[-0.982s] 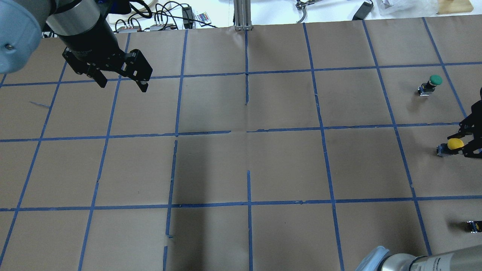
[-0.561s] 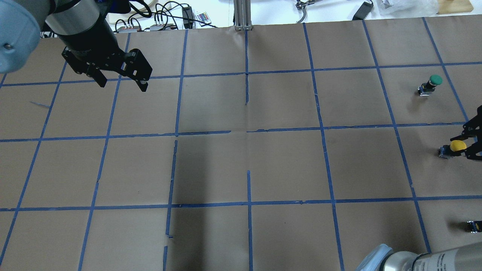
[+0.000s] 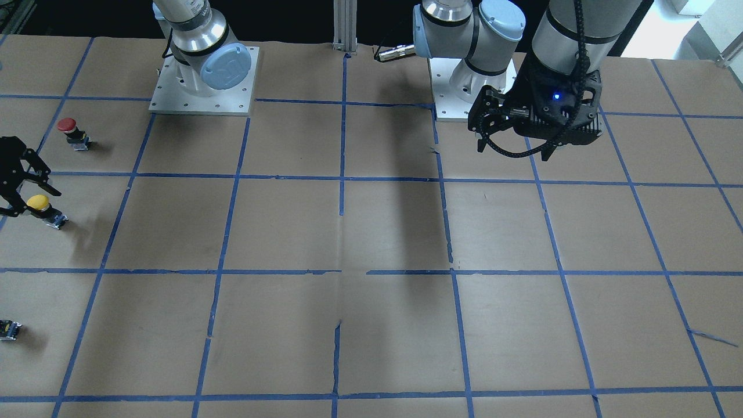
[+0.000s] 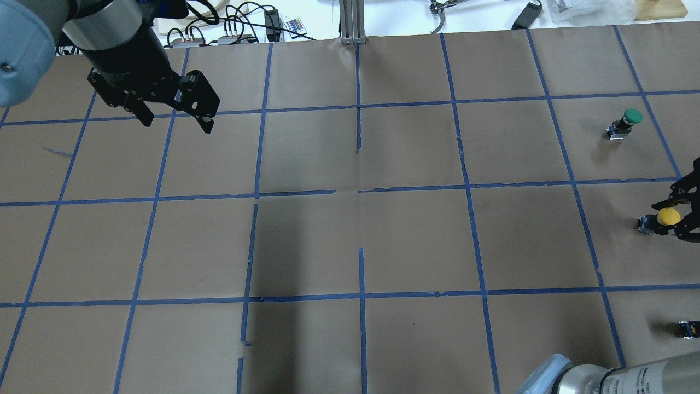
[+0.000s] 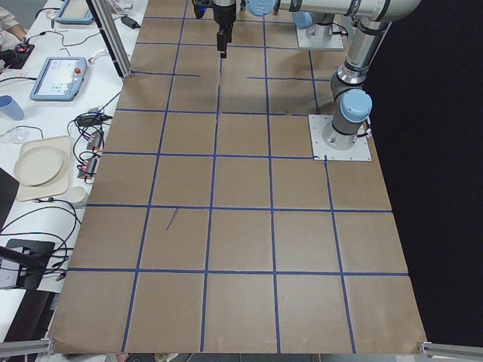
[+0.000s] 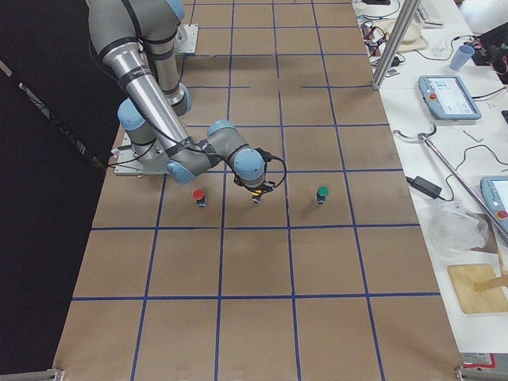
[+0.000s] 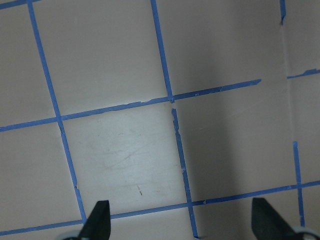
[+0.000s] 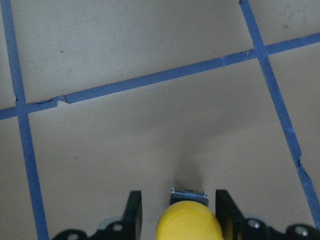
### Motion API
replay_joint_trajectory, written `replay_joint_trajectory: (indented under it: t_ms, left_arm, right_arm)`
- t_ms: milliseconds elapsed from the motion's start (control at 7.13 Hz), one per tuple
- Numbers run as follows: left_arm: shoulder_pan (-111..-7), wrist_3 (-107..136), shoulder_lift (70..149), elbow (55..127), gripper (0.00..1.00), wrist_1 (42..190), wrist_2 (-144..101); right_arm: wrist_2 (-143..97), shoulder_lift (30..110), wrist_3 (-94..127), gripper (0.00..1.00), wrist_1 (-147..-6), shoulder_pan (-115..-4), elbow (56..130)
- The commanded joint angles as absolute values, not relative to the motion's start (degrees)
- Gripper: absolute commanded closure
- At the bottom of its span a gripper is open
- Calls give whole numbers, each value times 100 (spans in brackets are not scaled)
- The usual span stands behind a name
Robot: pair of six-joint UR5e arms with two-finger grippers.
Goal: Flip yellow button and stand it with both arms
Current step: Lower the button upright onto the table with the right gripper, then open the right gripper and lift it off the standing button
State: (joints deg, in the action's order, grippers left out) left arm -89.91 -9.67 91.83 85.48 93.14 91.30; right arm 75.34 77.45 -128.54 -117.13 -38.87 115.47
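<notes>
The yellow button [image 4: 668, 216] is at the table's far right, its yellow cap between the fingers of my right gripper [image 4: 677, 218] and its grey body pointing down. It is upright. The right wrist view shows the cap [image 8: 189, 223] between the two black fingers [image 8: 133, 210], body end pointing away. In the front view the button [image 3: 38, 202] and right gripper [image 3: 20, 197] sit at the left edge. My left gripper [image 4: 177, 124] hangs open and empty above the far left of the table, on the right in the front view [image 3: 514, 152].
A green-capped button [image 4: 629, 119] stands beyond the yellow one. A red-capped button [image 3: 68, 126] stands nearer the robot base. Only its body shows at the right edge of the top view. An aluminium post [image 4: 351, 22] stands at the table's far edge.
My right gripper has moved right and slightly toward the robot, and the yellow button has moved with it. My left gripper has hardly shifted.
</notes>
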Motion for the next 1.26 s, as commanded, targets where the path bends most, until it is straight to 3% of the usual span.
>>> replay_joint_trajectory:
  t_ms: [0, 561, 1122]
  left_arm:
    - [-8991, -967, 9185, 8552, 0, 9308, 9123]
    - [-8991, -967, 9132, 8552, 0, 9316, 9123]
    - [-8991, -967, 9114, 8552, 0, 9325, 9123]
  right_arm:
    - [7480, 7865, -12788, 16, -11698, -3894, 11514]
    - [7557, 8443, -11098, 3, -11278, -4025, 11145]
    - [8487, 10252, -6711, 0, -9881, -5199, 11145]
